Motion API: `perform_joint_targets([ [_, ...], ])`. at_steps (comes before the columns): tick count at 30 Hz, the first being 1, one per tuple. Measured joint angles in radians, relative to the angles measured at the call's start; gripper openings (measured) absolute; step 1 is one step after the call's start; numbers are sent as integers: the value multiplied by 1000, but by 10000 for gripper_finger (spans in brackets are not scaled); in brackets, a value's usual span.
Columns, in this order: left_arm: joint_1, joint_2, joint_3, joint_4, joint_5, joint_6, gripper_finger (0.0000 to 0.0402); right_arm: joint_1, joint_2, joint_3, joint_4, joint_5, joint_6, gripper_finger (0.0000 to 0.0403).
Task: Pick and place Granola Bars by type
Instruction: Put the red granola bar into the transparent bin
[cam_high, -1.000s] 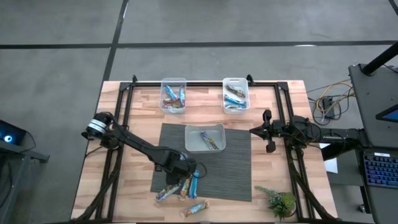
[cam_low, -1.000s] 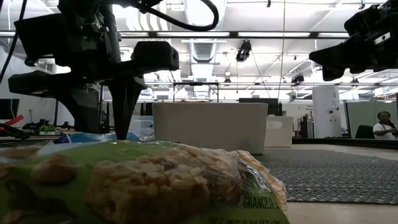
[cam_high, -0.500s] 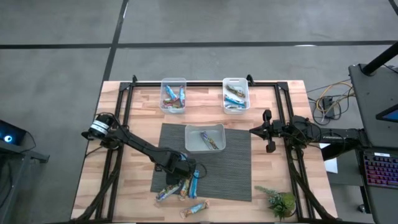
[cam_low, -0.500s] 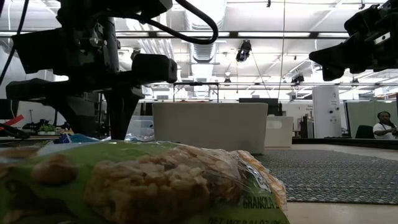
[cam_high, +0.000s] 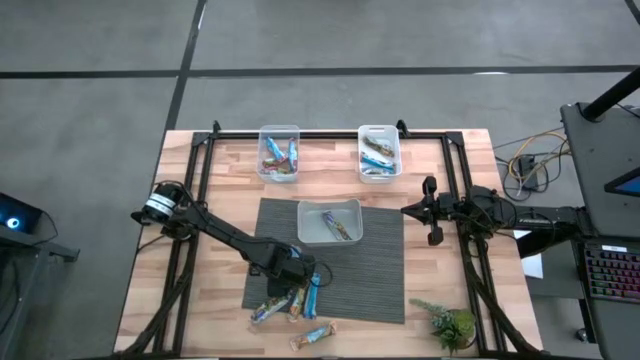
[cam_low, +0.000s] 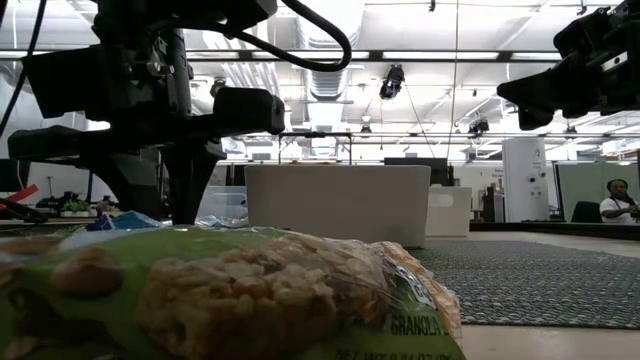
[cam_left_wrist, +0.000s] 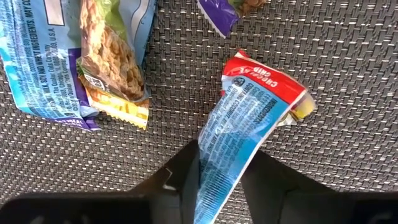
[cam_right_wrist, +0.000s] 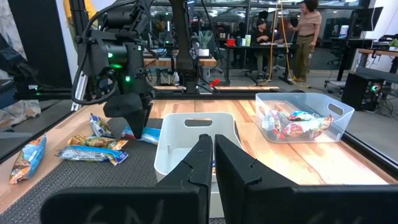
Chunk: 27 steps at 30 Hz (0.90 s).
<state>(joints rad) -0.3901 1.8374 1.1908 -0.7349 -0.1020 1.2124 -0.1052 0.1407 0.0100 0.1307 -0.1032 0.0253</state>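
Several granola bars lie at the near edge of the grey mat (cam_high: 350, 270): a blue-and-red one (cam_left_wrist: 249, 118), a tan-and-blue one (cam_left_wrist: 112, 62), others (cam_high: 272, 308), and one on the bare wood (cam_high: 320, 335). My left gripper (cam_left_wrist: 227, 165) points down over the mat (cam_high: 303, 274) and is shut on the blue-and-red bar (cam_high: 314, 293). My right gripper (cam_right_wrist: 212, 146) is shut on nothing; it hovers level at the table's right side (cam_high: 405, 211). My left gripper pinches the blue-and-red bar's blue end (cam_left_wrist: 217, 180) between its two fingers, one on each long edge. The fingers come from above, pointing down. The wrapper narrows where the fingers meet it. The bar's red end (cam_left_wrist: 264, 78) lies flat on the mat.
A pale grey tub (cam_high: 330, 222) with a bar inside stands on the mat's far part. Two more tubs holding bars stand at the far edge, one to the left (cam_high: 279, 152) and one to the right (cam_high: 379, 152). A small green plant (cam_high: 450, 325) is at the near right corner.
My left gripper's fingers have drawn together onto the blue-and-red bar; the arm itself has kept its place. The bar has stayed on the mat.
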Motion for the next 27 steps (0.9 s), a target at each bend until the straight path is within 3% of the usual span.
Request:
perform_joint_targets([
  [10,0,-1,0,-2,0,-9,42,0,0,0,0,0,0,9],
  [27,-16,-11,31,-63,3,-63,39,0,0,0,0,0,0,9],
])
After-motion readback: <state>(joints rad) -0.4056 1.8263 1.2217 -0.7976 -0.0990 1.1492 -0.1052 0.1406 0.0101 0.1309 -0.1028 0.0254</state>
